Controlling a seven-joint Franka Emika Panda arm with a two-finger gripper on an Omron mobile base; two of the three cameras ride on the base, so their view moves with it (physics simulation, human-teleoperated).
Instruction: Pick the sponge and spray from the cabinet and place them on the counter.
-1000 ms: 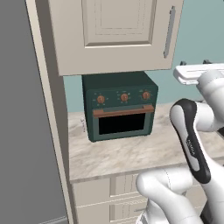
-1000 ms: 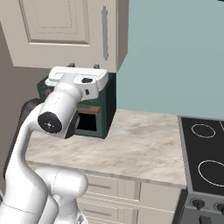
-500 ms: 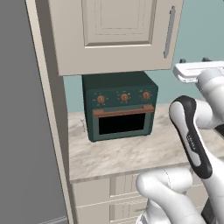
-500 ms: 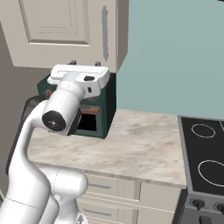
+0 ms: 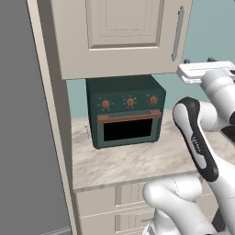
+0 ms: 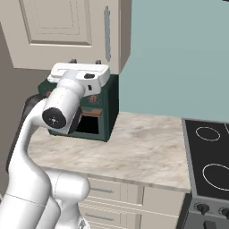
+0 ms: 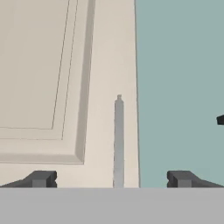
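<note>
1. Above the table (image 5: 128, 163), the cabinet (image 5: 114, 36) is shut; sponge and spray are presumably inside, unseen.
2. Its handle (image 7: 118, 140) lies between my tips, off-centre; closing now could slip.
3. My tool (image 7: 111, 179) is released, jaws wide, empty.

Shut cabinet door blocking the way in; open air to its right.
The cabinet (image 5: 119, 36) door is sitting closed, so its raised panel is barring any reach inside, with only the grey bar handle (image 7: 118, 140) standing proud near its right edge. The hand (image 7: 111, 178), fingers spread wide, is facing that handle with free space between. Right of the cabinet, the teal wall (image 6: 179, 53) is leaving open room. Below, the dark green oven (image 5: 126, 114) is taking up the back left of the desk (image 6: 143, 147); the stone beside it is lying bare up to the black cooktop (image 6: 208, 156).
</note>
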